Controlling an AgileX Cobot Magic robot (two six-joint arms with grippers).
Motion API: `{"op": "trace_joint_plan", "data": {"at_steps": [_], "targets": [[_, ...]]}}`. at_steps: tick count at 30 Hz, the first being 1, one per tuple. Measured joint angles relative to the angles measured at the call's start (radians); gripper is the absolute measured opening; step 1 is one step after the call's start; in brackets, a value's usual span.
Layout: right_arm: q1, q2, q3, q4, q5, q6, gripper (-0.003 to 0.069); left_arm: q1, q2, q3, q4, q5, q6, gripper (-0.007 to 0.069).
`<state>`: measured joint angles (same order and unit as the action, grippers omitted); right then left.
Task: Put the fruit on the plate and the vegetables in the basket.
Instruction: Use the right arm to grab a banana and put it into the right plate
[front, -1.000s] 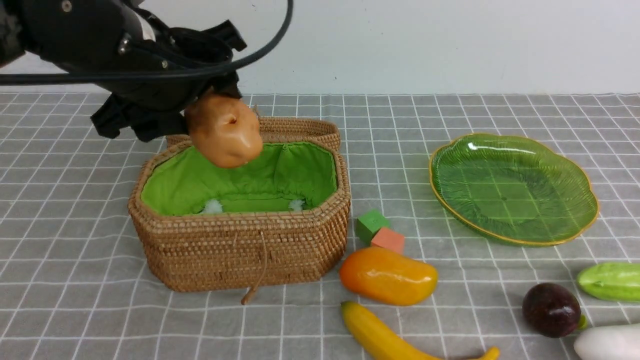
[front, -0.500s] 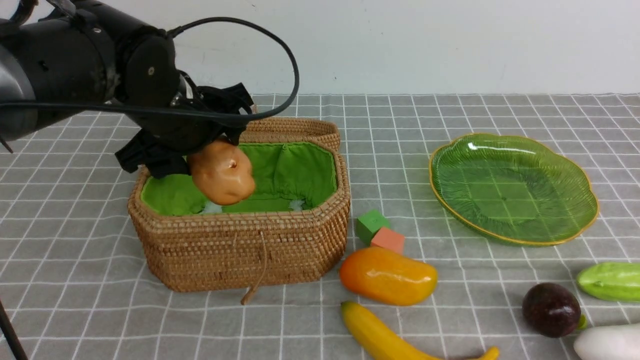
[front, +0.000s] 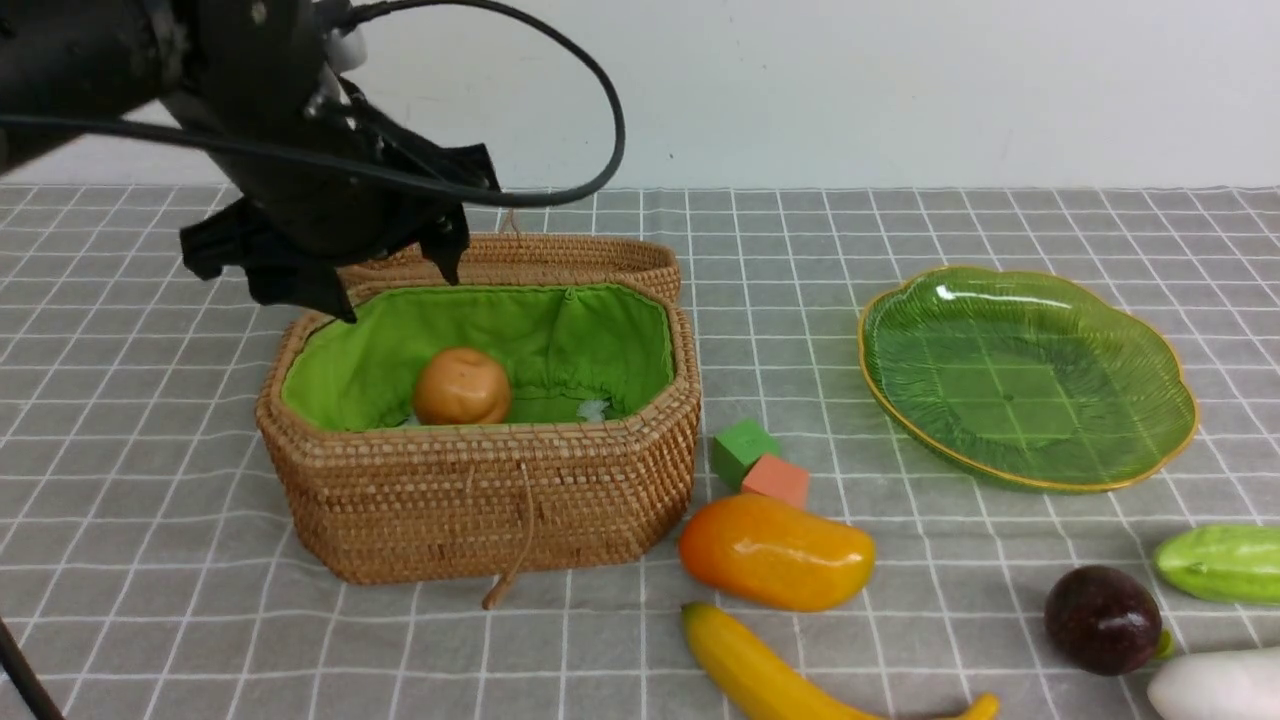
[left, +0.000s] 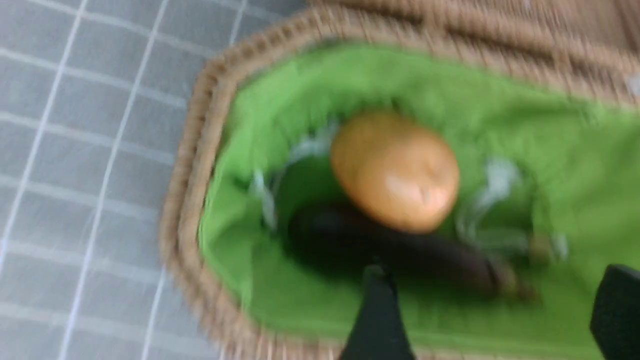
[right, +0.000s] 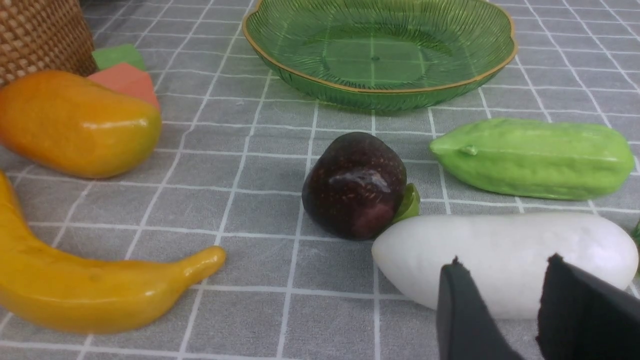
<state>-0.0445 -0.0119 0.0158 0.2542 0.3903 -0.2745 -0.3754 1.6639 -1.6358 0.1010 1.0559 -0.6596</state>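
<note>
The tan potato (front: 462, 386) lies beside a dark eggplant on the green lining of the wicker basket (front: 480, 500). My left gripper (front: 375, 270) hangs open and empty above the basket's back left; its wrist view looks down on the potato (left: 395, 170). The green plate (front: 1030, 375) stands bare on the right. Mango (front: 775, 550) and banana (front: 760, 670) lie in front of the basket. Purple fruit (front: 1103, 620), cucumber (front: 1220, 563) and white radish (front: 1215, 685) lie at the front right. My right gripper (right: 505, 262) shows only in its wrist view, open, just short of the radish (right: 500, 240).
A green cube (front: 743, 448) and an orange cube (front: 777, 480) sit between the basket and the mango. The basket's lid (front: 590, 255) lies folded back behind it. A grey checked cloth covers the table, with a white wall at the back.
The left gripper lowered the potato into the basket, let it go and rose again. The potato now rests on the lining. Nothing else has moved.
</note>
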Motion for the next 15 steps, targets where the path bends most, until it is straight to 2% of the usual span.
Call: {"op": "trace_joint_plan", "data": {"at_steps": [2,3,6,7,9,12,13,14,15], "targets": [[0.000,0.000,0.000,0.000,0.000,0.000,0.0242,0.000,-0.017,-0.035,-0.053,0.054,0.061,0.0471],[0.000,0.000,0.000,0.000,0.000,0.001,0.0242,0.000,-0.043,-0.081,-0.116,0.125,0.126,0.0426],[0.000,0.000,0.000,0.000,0.000,0.001,0.0242,0.000,-0.108,-0.118,-0.198,0.177,0.214,0.0330],[0.000,0.000,0.000,0.000,0.000,0.001,0.0242,0.000,-0.150,-0.120,-0.216,0.178,0.237,0.0275],[0.000,0.000,0.000,0.000,0.000,0.001,0.0242,0.000,-0.189,-0.117,-0.220,0.178,0.248,0.0235],[0.000,0.000,0.000,0.000,0.000,0.001,0.0242,0.000,-0.316,-0.089,-0.220,0.179,0.260,0.0092],[0.000,0.000,0.000,0.000,0.000,0.001,0.0242,0.000,-0.324,-0.087,-0.220,0.179,0.260,0.0085],[0.000,0.000,0.000,0.000,0.000,0.001,0.0242,0.000,-0.396,-0.053,-0.220,0.179,0.260,0.0029],[0.000,0.000,0.000,0.000,0.000,0.001,0.0242,0.000,-0.396,-0.053,-0.220,0.179,0.260,0.0024]]}}
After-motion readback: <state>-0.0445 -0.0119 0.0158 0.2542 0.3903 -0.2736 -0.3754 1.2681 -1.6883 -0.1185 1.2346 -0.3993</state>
